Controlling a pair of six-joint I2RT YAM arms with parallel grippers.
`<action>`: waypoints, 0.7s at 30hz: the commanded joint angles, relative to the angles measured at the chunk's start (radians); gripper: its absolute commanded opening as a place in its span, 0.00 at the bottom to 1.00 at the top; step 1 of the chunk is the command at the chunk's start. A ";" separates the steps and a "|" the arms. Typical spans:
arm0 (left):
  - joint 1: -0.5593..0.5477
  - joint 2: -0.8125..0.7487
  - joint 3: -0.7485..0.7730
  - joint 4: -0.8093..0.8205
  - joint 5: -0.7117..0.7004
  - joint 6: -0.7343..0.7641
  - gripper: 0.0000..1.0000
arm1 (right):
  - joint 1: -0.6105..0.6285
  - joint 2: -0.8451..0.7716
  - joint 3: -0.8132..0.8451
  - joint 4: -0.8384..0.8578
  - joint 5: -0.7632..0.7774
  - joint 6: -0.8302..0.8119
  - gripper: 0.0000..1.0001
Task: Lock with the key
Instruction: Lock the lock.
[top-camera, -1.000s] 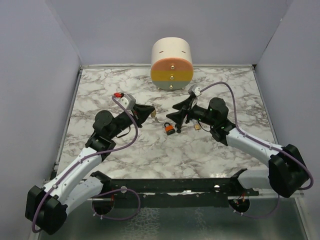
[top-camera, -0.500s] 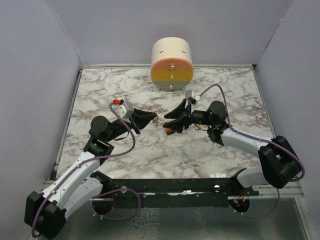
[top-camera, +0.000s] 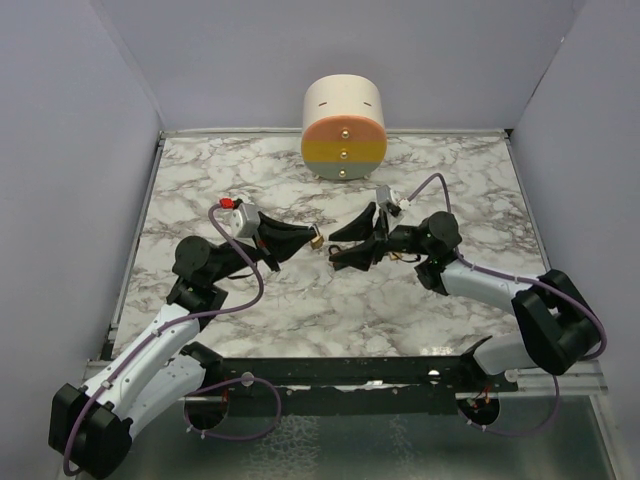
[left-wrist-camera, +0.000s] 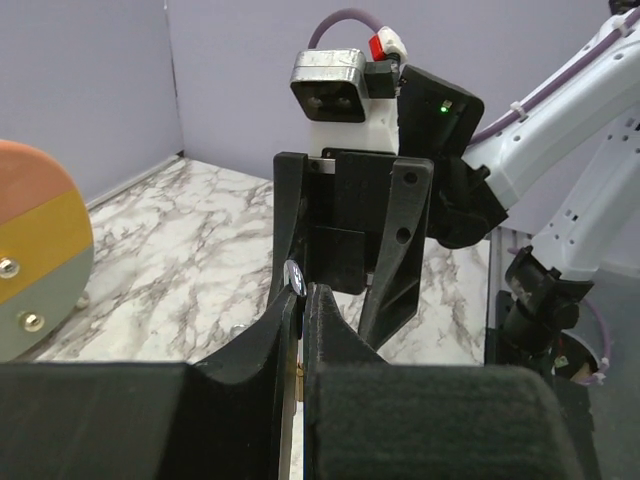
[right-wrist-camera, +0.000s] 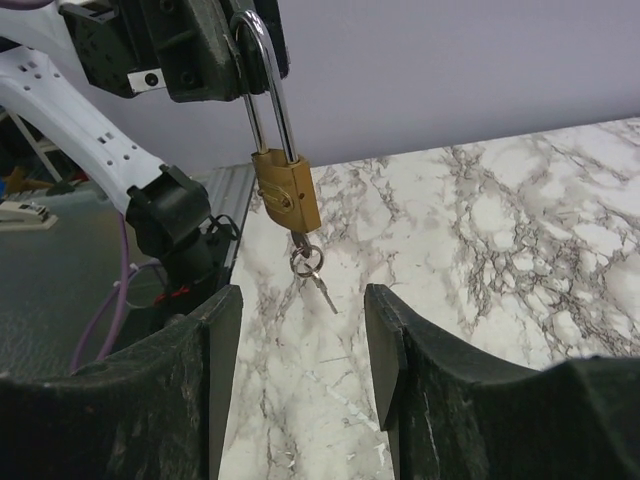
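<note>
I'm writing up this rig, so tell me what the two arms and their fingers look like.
Left arm and right arm: white links, black joints, black fingers. A purple cable with a red plug runs to each wrist; the right shows a green light.

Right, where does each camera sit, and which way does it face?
Top external: above, behind the bases, looking down on the table; both arms show.
Left wrist: faces the right gripper; own shut jaws at bottom.
Right wrist: faces the left gripper holding a brass padlock; own open jaws at bottom.
Shared: top and right wrist show the padlock.
</note>
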 joint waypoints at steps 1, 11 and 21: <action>0.005 -0.013 0.018 0.121 0.088 -0.106 0.00 | 0.011 -0.042 -0.002 0.022 0.017 -0.031 0.52; 0.004 0.021 0.008 0.212 0.122 -0.176 0.00 | 0.056 -0.038 0.030 0.020 0.032 -0.030 0.52; 0.004 0.048 -0.004 0.270 0.130 -0.204 0.00 | 0.078 -0.038 0.046 0.030 0.043 -0.028 0.48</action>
